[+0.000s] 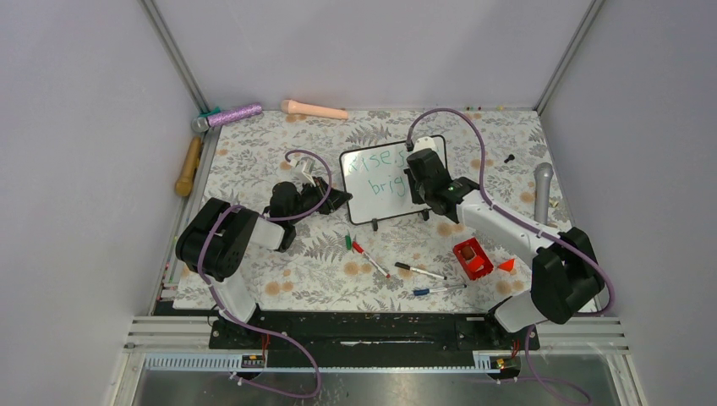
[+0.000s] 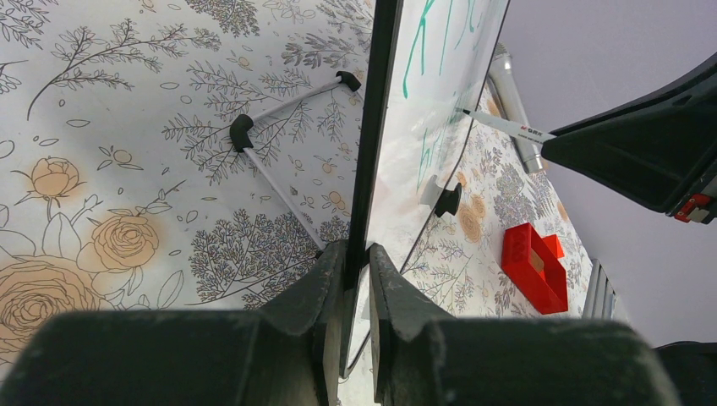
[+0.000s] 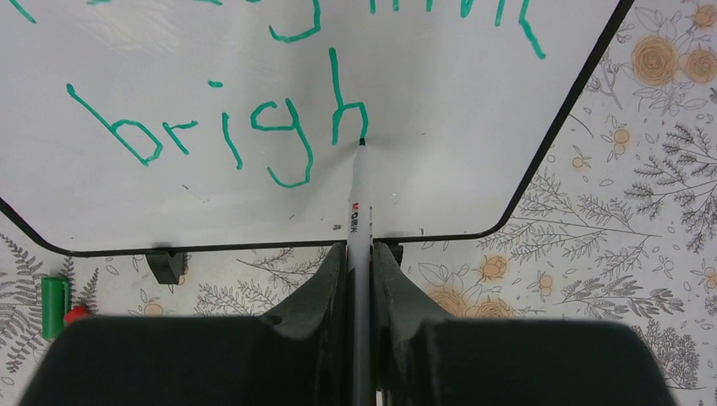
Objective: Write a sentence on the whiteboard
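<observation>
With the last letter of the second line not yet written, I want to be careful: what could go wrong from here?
The left gripper pinches only one edge of the whiteboard, which stands on small feet; writing pressure may twist or slide it.
The marker in the right gripper has its tip on the board at the h of the sentence; dragging instead of lifting could leave a stray line.

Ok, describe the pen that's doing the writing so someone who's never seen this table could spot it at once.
Start at the whiteboard standing mid-table. The right pincer clamps a slim white pen against its face, tip touching by the green h of "brigh". The other markers lie loose on the cloth in front; this is the only one held.
</observation>
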Controlling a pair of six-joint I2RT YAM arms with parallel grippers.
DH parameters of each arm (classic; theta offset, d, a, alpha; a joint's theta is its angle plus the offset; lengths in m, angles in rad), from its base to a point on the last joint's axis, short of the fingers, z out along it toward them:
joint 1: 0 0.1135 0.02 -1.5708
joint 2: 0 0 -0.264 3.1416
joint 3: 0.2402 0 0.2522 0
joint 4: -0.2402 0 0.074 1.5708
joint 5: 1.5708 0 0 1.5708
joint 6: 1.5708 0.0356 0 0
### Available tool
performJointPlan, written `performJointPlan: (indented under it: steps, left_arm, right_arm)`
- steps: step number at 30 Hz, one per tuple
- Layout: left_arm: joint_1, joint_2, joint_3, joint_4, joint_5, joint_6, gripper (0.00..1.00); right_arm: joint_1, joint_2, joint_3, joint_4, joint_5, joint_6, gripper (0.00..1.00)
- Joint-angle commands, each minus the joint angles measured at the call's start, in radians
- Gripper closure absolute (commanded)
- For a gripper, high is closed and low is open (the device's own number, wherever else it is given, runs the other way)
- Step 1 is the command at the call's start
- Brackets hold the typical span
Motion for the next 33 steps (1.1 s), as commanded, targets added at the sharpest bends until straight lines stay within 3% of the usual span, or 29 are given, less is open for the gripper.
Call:
performJointPlan:
  steps: [1,14,33]
  left_arm:
    - [0.013,0.006,0.009,0.054,-0.018,0.003,1.00]
    - [0.013,0.007,0.008,0.052,-0.021,0.003,1.00]
    - [0.014,0.009,0.011,0.053,-0.017,0.003,1.00]
  right_arm:
    - [-0.011,-0.015,-0.024,0.002,-0.028,0.020,1.00]
    - [-0.012,-0.069,0.035,-0.019,0.028,-0.013,1.00]
    - [-0.042,0.001,0.103,-0.018,0.037,-0.023,1.00]
